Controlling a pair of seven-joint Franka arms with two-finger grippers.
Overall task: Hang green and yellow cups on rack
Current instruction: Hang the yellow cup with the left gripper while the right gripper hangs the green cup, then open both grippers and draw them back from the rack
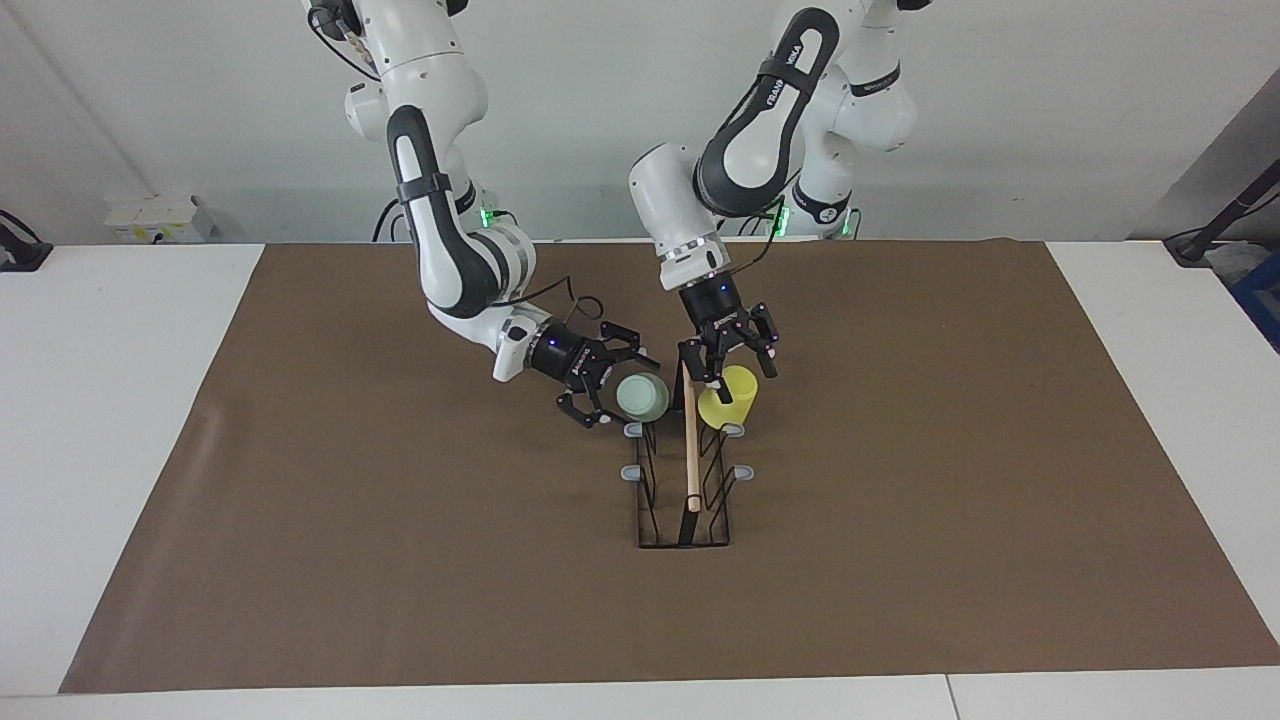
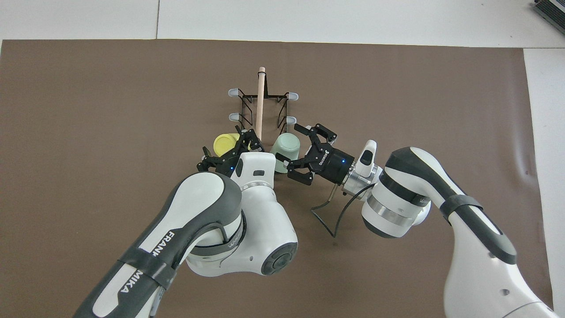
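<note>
– Looking from the facing view first: where are the cups?

– Both hang on the rack [image 1: 690, 470], on its two prongs nearest to the robots. The green cup [image 1: 641, 397] is on the right arm's side of the wooden rod, the yellow cup [image 1: 728, 397] on the left arm's side. Each is tilted, with its bottom up.

– And the end effectors?

– The left end effector [image 1: 728, 365] hangs just over the yellow cup with its fingers spread. The right end effector [image 1: 620, 390] comes in slantwise beside the green cup, also spread. Neither one pinches anything.

– Does the overhead view agree?

– Yes. The yellow cup [image 2: 225, 143] lies straight ahead of the left end effector [image 2: 228, 149], and the green cup [image 2: 284, 150] straight ahead of the right end effector [image 2: 296, 152], each between open fingers. The rack [image 2: 260, 88] runs lengthwise away from the robots.

– So what matters for the next move?

– I think each arm must draw back along its own finger line, away from its cup. A sideways move could knock the cup off its prong.
</note>
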